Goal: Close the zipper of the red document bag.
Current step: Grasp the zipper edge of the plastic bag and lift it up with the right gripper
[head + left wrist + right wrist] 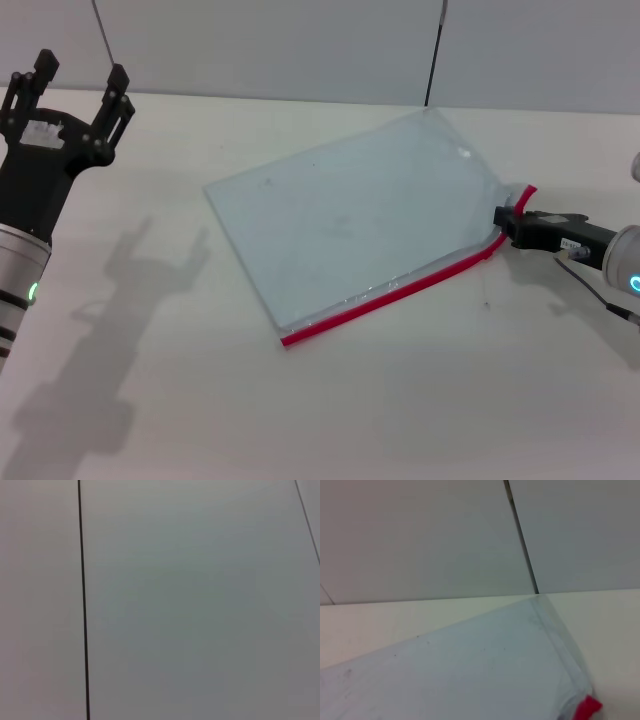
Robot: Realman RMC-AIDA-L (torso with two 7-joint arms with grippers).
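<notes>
So the red-zippered document bag (360, 225) is lying flat on the white table (300, 420), turned at an angle, and it's the landmark for everything here. It's a see-through pale blue-grey pouch. The zipper (400, 290) is running along the bag's long edge that's facing the robot, a thin bright red strip, and at its right-hand end it's curling upward off the table.

The right gripper (508, 222) is sitting right at that curled end of the zipper, at the bag's right corner, coming in low from the right side. Its black fingers look clenched on the red strip there, pinching the end of the zipper; I can't make out the slider itself. In the right wrist view the bag is filling the lower part and a bit of the red end (587, 708) is poking up at the corner.

The left gripper (75, 95) is hanging well off to the left of the bag, raised above the table, fingers spread apart and grasping nothing. The left wrist view is showing only a plain grey wall (200, 600).
</notes>
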